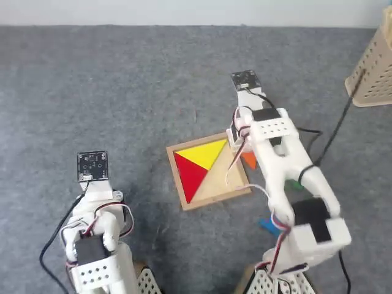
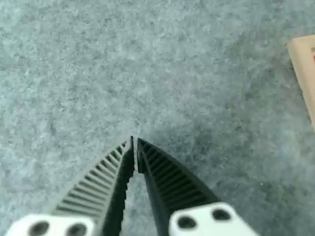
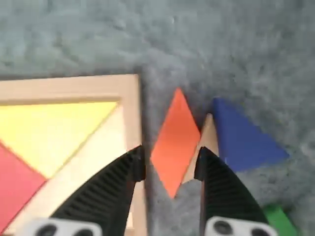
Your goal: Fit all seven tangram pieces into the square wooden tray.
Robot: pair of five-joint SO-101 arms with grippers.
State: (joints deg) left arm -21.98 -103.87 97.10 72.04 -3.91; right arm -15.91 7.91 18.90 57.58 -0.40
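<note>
The square wooden tray (image 1: 215, 195) lies mid-table and holds a yellow triangle (image 1: 201, 153) and a red triangle (image 1: 191, 174). In the right wrist view my right gripper (image 3: 170, 155) is open, low over an orange parallelogram (image 3: 174, 140) just outside the tray rim (image 3: 131, 110). One finger is over the rim, the other on the piece's far side. A blue triangle (image 3: 241, 140) lies near the orange piece, and a green piece (image 3: 278, 216) lies farther off. My left gripper (image 2: 134, 143) is shut on nothing above bare carpet, well left of the tray.
Grey carpet covers the table. From above, the orange parallelogram (image 1: 249, 160), a green piece (image 1: 295, 183) and a blue piece (image 1: 267, 225) lie right of the tray, partly under the right arm. A perforated wooden box (image 1: 375, 67) stands at the far right.
</note>
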